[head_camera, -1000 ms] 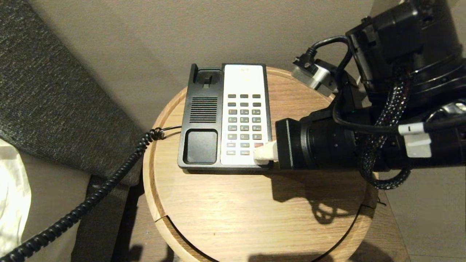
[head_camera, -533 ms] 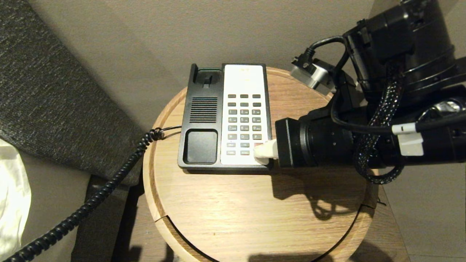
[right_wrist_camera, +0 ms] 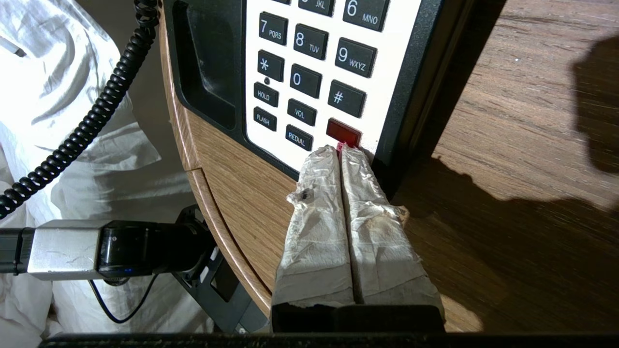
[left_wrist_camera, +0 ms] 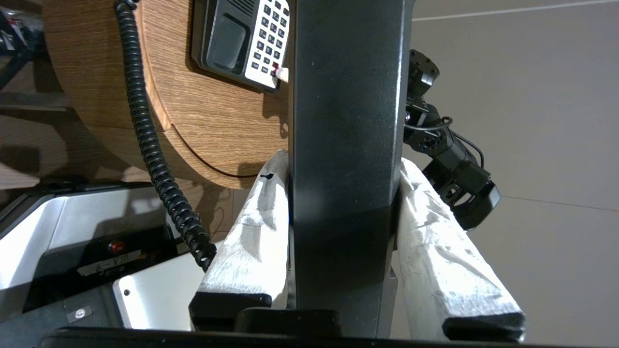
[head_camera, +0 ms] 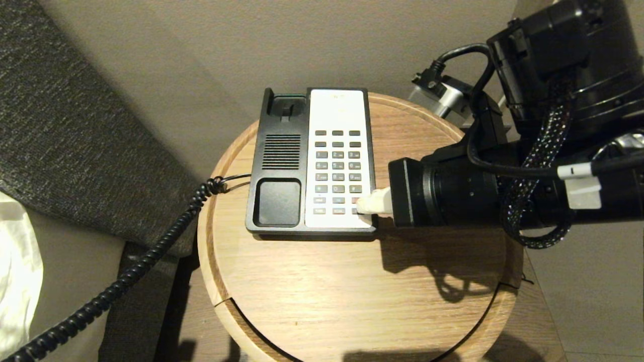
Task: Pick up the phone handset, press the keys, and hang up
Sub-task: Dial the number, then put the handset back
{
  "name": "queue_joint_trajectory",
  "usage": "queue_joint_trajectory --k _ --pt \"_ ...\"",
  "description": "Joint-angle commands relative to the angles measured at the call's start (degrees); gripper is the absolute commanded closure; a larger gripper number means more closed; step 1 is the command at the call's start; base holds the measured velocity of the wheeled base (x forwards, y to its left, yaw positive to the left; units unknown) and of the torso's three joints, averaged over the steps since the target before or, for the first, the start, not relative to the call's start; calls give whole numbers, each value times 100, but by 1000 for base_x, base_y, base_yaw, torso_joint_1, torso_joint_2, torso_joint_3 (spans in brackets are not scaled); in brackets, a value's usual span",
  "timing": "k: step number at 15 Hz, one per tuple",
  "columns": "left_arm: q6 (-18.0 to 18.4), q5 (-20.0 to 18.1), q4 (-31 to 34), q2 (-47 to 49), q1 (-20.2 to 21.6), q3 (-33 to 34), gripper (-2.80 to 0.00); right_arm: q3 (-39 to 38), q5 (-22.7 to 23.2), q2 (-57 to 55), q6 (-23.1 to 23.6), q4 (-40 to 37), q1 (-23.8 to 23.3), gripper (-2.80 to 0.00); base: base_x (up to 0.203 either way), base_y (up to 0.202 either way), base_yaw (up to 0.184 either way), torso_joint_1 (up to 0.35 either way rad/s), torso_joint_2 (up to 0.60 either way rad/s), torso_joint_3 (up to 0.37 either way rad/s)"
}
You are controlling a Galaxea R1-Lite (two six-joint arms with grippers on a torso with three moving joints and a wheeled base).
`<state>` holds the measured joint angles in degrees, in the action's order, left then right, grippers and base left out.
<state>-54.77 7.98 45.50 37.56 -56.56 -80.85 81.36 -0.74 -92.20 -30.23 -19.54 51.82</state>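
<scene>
Round, pale wooden side table (head_camera: 312,291) stands before a beige wall, with a dark grey woven cushion (head_camera: 65,125) at nine o'clock. On it sits the black phone base with a white keypad panel (head_camera: 338,161), its cradle empty. The long glossy black plastic phone handset (left_wrist_camera: 346,121) is off the base, clamped upright in the left gripper (left_wrist_camera: 346,174), whose white-wrapped fingers (left_wrist_camera: 256,232) press its two flat sides; this arm hangs below and in front of the table edge, at six o'clock from the phone. The black coiled cord (head_camera: 126,271) runs from the base's nine o'clock side off the table toward seven o'clock. The right gripper (right_wrist_camera: 342,151) reaches in level from three o'clock, its two wrapped fingers (right_wrist_camera: 319,203) pressed together into one point. Their tips rest at the keypad's five o'clock corner, just below the small red rectangular key (right_wrist_camera: 343,132).
</scene>
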Motion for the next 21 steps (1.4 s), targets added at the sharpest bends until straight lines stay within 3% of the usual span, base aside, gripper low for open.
queue_joint_trajectory --k 1,13,15,18,21 --pt "-34 1 38 -3 31 -1 0 -13 -28 12 -12 -1 3 0 0 0 0 0 0 0" --pt "33 -57 30 239 67 4 0 -142 -53 543 -44 -107 3 0 0 0 0 0 0 0" --pt "260 -92 31 653 60 -51 0 -285 -70 863 -44 -215 -7 0 0 0 0 0 0 0" --pt "882 63 33 1617 65 -248 0 -640 -159 1416 -28 -348 -86 0 0 0 0 0 0 0" --pt "1391 649 42 2658 66 -740 0 -874 -274 1942 -19 -477 -146 0 0 0 0 0 0 0"
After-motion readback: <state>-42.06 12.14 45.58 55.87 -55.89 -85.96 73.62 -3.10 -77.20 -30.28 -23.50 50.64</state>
